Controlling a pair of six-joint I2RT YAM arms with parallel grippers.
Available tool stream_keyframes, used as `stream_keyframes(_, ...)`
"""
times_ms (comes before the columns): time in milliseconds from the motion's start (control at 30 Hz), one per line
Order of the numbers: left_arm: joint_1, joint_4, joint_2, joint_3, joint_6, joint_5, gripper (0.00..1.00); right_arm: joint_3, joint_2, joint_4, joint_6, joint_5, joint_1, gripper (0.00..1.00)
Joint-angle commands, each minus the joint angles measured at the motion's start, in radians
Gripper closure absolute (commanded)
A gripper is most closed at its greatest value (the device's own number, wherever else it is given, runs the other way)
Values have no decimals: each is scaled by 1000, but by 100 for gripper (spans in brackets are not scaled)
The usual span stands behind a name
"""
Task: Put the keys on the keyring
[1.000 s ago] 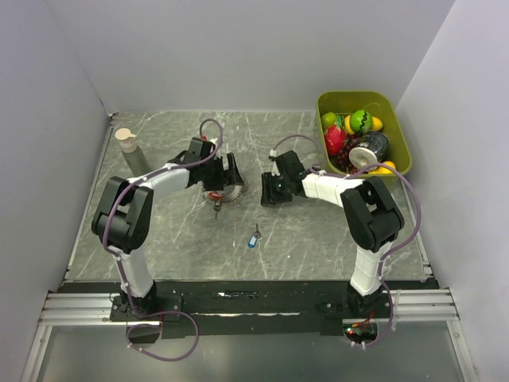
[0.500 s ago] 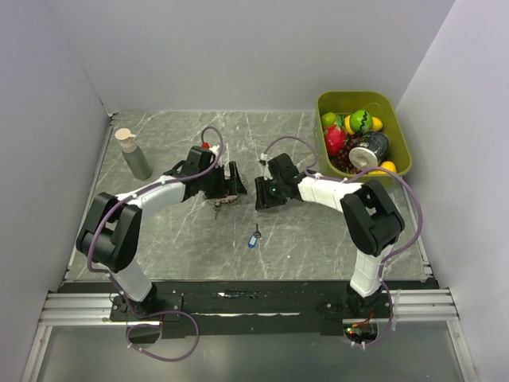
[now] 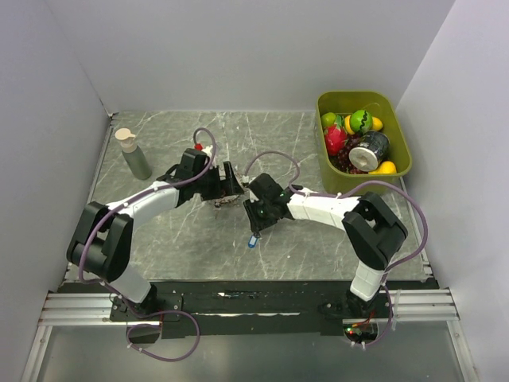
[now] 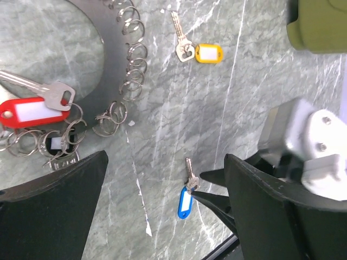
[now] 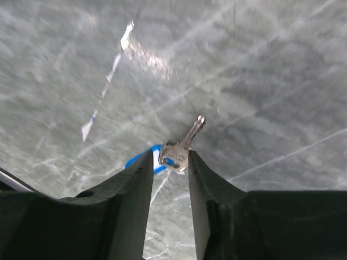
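The keyring (image 3: 222, 200) lies mid-table, partly under my left gripper (image 3: 230, 183). In the left wrist view it is a dark band (image 4: 111, 65) fringed with small rings, with a red tag (image 4: 24, 112) and a silver key on it. My left gripper (image 4: 165, 216) is open and empty above the table. A blue-tagged key (image 3: 253, 239) lies loose in front; it also shows in the left wrist view (image 4: 185, 200). My right gripper (image 3: 256, 220) is down at it, narrowly open, tips (image 5: 174, 162) either side of the key's head (image 5: 174, 154). A yellow-tagged key (image 4: 209, 53) lies farther back.
A green bin (image 3: 400, 131) with toy fruit and a can stands at the back right. A grey bottle (image 3: 135, 155) stands at the back left. Grey walls close in the table on three sides.
My right gripper has moved left and toward the front, from beside the keyring down to the blue-tagged key. My left arm has swung lower, its gripper staying over the keyring.
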Motion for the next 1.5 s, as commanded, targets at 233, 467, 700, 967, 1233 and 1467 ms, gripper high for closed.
stream_keyframes(233, 52, 62, -58, -49, -38, 16, 5, 10, -7, -47, 27, 51, 45, 70)
stream_keyframes(467, 58, 11, -27, 17, 15, -55, 6, 1, -54, -36, 42, 91, 45, 70)
stream_keyframes(700, 55, -40, 134, 165, 64, -119, 18, -16, -148, -4, 83, 90, -2, 68)
stream_keyframes(967, 24, -23, 350, 314, 61, -96, 33, -97, -246, 55, 106, -4, -151, 66)
stream_keyframes(1233, -12, 60, 398, 223, 43, -43, 34, -154, -274, 67, 77, -36, -246, 64)
stream_keyframes(1467, -54, 91, 320, 71, 14, -3, 34, -185, -266, 98, 79, -85, -260, 61)
